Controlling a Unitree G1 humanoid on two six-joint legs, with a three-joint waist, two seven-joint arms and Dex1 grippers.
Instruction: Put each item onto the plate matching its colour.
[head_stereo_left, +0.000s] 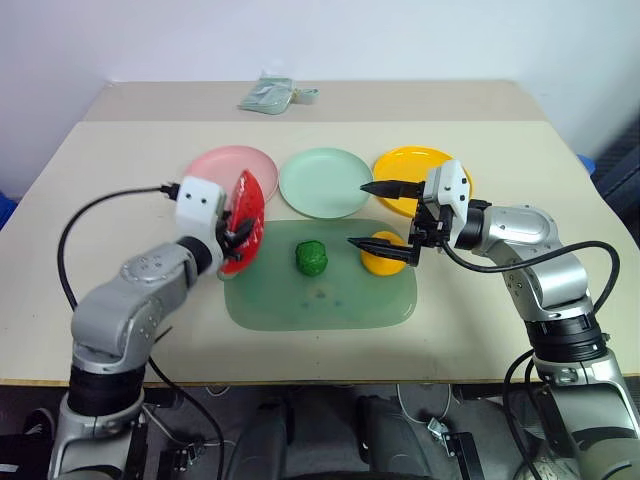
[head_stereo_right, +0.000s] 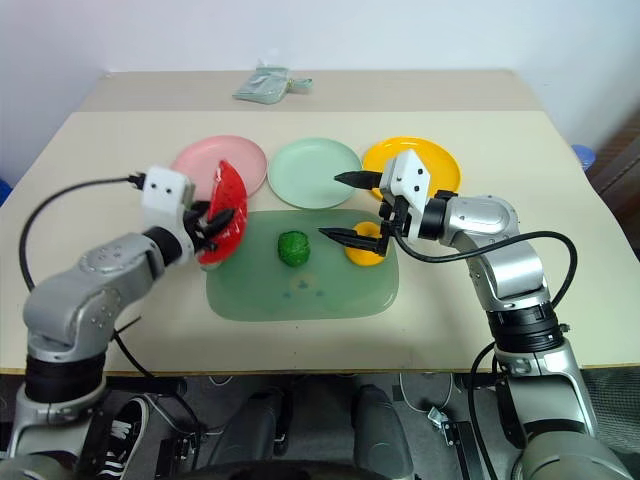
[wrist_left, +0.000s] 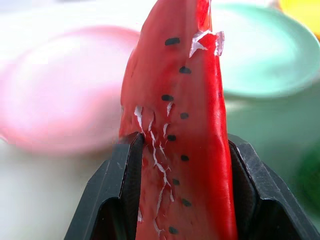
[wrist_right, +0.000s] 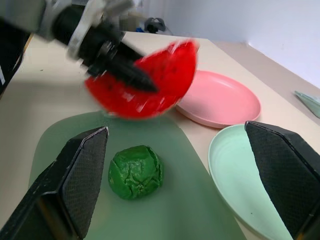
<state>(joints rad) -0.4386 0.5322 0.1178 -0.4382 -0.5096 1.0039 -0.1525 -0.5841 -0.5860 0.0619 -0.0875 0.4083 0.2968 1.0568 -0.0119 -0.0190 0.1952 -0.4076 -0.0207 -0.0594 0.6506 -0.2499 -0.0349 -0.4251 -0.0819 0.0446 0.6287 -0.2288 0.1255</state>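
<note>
Left hand (head_stereo_left: 232, 232) clamps the watermelon wedge (head_stereo_left: 245, 222), hiding the pink plate's (head_stereo_left: 220, 167) edge; right hand (head_stereo_left: 388, 215) gapes.

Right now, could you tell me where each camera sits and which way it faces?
Head stereo pair: looks forward and down on both arms, the cutting board and three plates.
Left wrist: looks along the left gripper, jaws shut on the watermelon wedge, toward the pink plate.
Right wrist: looks along the open right gripper at the green ball.
Shared: wedge, pink plate, mint plate.
</note>
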